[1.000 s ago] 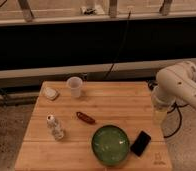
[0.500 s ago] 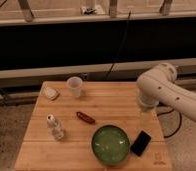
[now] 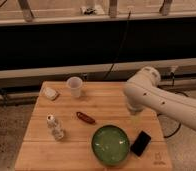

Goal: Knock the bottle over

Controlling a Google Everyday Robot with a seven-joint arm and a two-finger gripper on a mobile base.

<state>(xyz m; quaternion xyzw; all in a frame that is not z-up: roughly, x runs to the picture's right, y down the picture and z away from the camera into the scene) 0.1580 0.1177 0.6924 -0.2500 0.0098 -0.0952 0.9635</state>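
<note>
Bottle: the bottle (image 3: 55, 127) stands upright at the front left of the table (image 3: 106, 102), white cap on top, nothing touching it.
Gripper: the gripper (image 3: 135, 110) hangs under the fat white arm (image 3: 161, 100), over the right-middle of the table and well apart from the bottle. Open or closed? Honestly can't tell from here.
In the way: a green bowl (image 3: 111, 145) sits front centre with a black phone (image 3: 140, 143) just to its right. A reddish-brown oblong thing (image 3: 85, 117) lies roughly between gripper and bottle. The cup (image 3: 75, 86) stands near the back, left of centre.
Step in hand: looks like the approach to me. It has to reach across to the left, and nothing's been knocked yet.
How I'd do it: travel behind the bowl, clear the reddish thing, then drop to about cap height. Swipe sideways up high so the bottle tips rather than slides.
Watch out: the bottle looks light, so a low shove probably just scoots it along. The cup looks light too, so keep the sweep in front of it.
</note>
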